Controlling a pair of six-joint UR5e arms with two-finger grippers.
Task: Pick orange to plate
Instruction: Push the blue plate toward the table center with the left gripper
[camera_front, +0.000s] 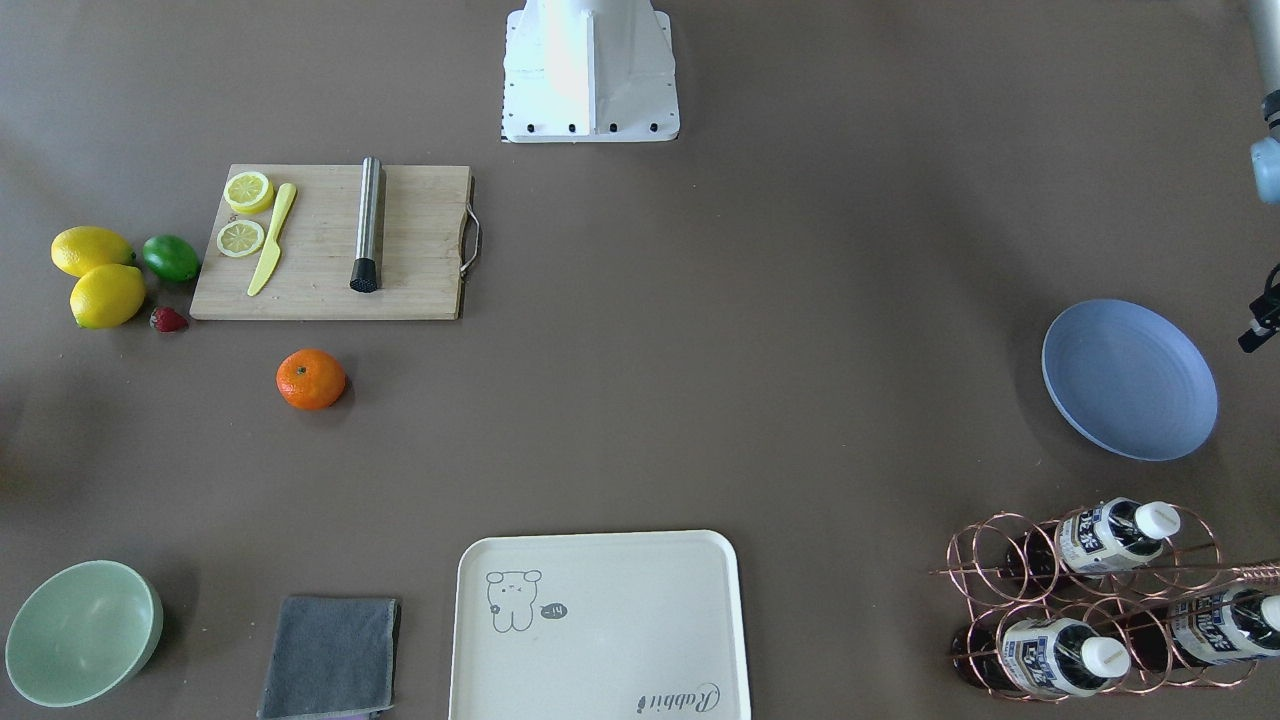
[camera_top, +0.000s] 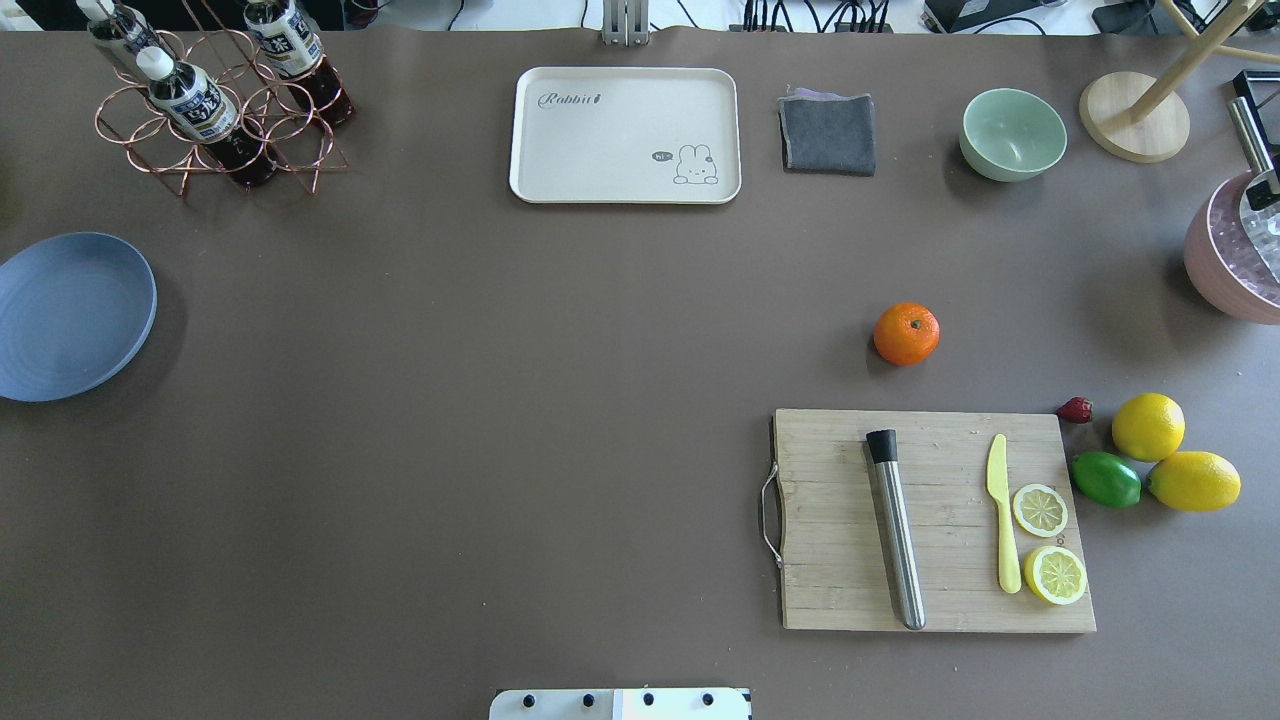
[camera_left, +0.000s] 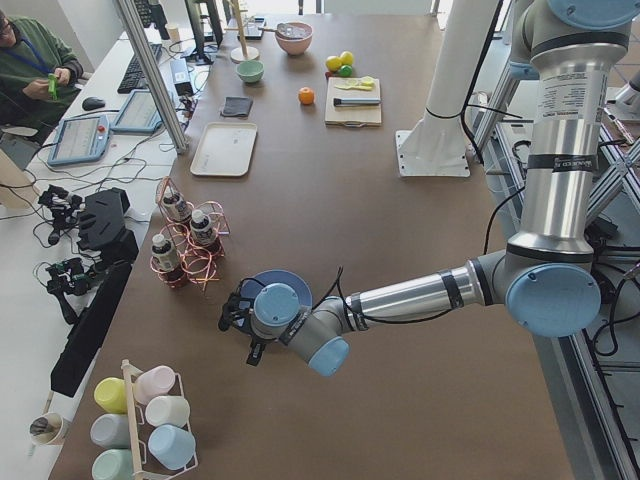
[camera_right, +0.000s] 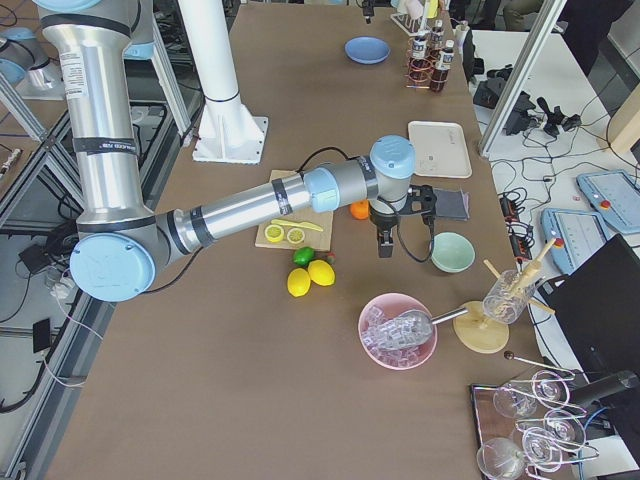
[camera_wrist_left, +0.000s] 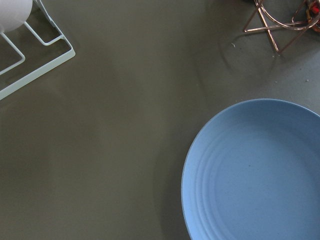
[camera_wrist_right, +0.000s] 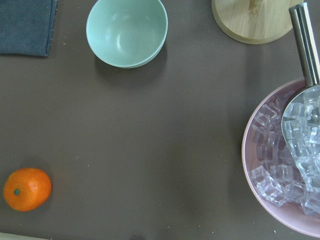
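Orange and firm-looking, the orange (camera_top: 906, 333) lies on the bare table (camera_top: 500, 400) just beyond the cutting board (camera_top: 830, 450), well apart from the plate (camera_top: 70, 315). It looks light, smooth and prone to roll, so pinch it across its widest middle. Both the right gripper (camera_right: 400, 225) and left gripper (camera_left: 240, 325) are parted

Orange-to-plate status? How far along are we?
Done: nothing. The orange sits on the table beside the cutting board; the plate is bare at the opposite end. In hand: the right claw hangs near the orange, not on it. Left: grasp, carry across, set on plate.
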